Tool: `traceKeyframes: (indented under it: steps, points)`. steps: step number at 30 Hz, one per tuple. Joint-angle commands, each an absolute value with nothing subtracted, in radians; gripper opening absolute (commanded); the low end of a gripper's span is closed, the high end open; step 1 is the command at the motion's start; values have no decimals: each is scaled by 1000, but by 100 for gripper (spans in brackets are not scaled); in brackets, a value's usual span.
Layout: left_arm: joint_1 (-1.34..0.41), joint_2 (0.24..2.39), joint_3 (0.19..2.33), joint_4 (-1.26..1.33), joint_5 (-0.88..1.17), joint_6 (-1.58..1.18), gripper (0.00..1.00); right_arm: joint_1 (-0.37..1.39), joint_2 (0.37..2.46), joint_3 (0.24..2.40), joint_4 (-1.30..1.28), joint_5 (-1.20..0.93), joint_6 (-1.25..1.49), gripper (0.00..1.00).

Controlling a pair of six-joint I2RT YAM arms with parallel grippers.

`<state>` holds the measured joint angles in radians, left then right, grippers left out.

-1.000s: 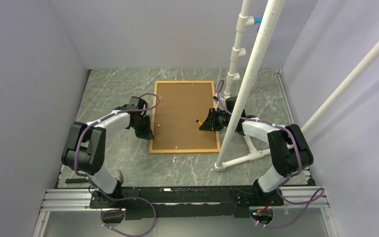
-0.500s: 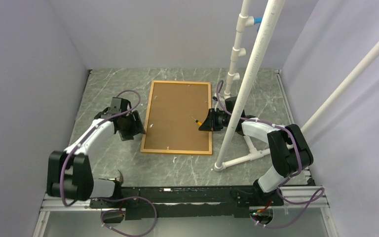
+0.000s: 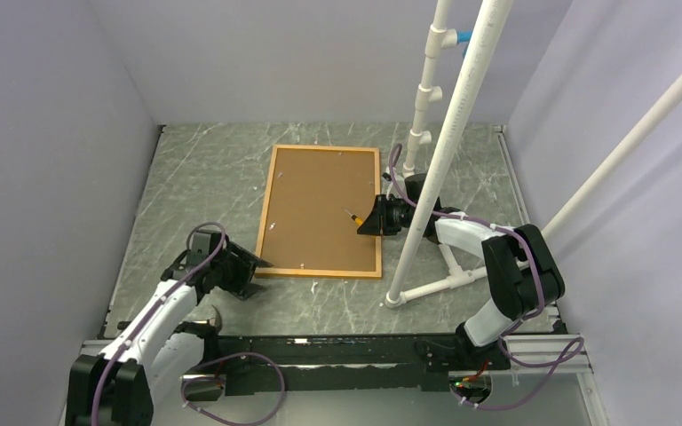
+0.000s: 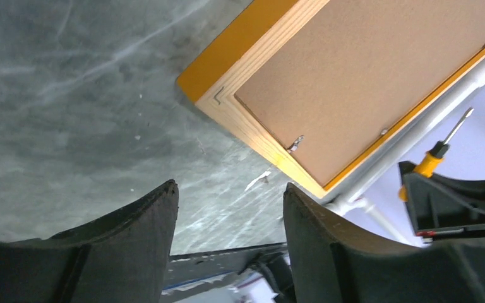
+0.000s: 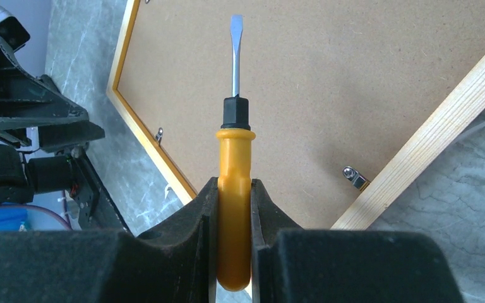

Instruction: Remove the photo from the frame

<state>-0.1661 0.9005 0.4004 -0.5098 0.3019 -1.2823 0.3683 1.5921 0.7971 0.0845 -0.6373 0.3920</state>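
The frame [image 3: 266,213], thin and orange, lies face down mid-table, its brown backing board [image 3: 324,209] facing up. The photo is hidden beneath the board. My left gripper [image 3: 259,264] is open and holds nothing, low over the table just off the frame's near-left corner [image 4: 233,44]. In the left wrist view its gripper [image 4: 229,186] frames bare table, and a metal clip [image 4: 295,144] shows on the wooden rim. My right gripper [image 3: 371,220] is over the frame's right edge, shut on an orange-handled screwdriver [image 5: 234,189] whose flat blade points across the board [image 5: 328,95].
A white PVC pipe stand [image 3: 448,151] rises by the right arm, with its foot [image 3: 435,284] on the table right of the frame. Another clip [image 5: 355,177] sits at the wooden rim [image 5: 442,132]. Grey walls enclose three sides. A metal rail [image 3: 320,351] runs along the near edge.
The left gripper has opened and let go of the frame's left edge, drawing back to the near-left corner. The frame slid slightly left. The right arm held still with the screwdriver.
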Motion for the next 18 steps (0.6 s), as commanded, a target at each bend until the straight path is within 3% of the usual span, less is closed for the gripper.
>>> traceKeyframes:
  steps: [1,5,18]
  points:
    - [-180,892,399,-413,315,-1525,67,372,1550,813,123,-647,379,0]
    - [-196,1009,386,-347,373,-1566,65,374,1548,811,121,-644,376,0]
    - [-225,1211,441,-341,250,-1600,58,378,1563,817,123,-646,376,0]
